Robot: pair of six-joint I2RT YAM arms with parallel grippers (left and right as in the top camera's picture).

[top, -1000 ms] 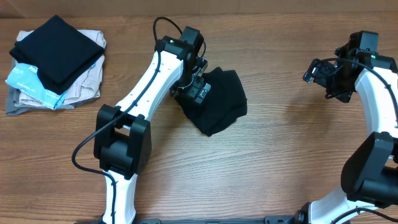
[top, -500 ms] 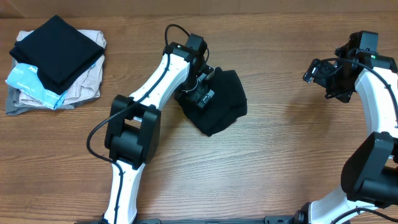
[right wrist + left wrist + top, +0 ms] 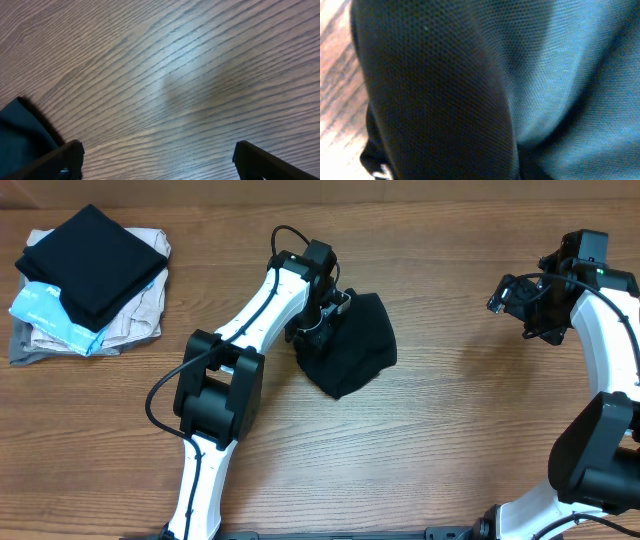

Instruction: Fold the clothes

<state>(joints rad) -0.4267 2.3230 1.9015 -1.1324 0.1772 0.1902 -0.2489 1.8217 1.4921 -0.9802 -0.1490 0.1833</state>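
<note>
One black shirt [image 3: 357, 345] lies bunched at the middle of the surface [image 3: 450, 430]. Left claw [image 3: 323, 318] is pressed into its left edge, fabric filling the wrist view, so its opening cannot be told. Right claw [image 3: 160, 160], spread wide, hovers at the right. One garment stack [image 3: 90, 280] sits far left.

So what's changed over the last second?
The left arm swung its elbow rightward, and the left pincer edged slightly right at the black shirt's left edge. The shirt, the right pincer and the folded stack stayed put.
</note>
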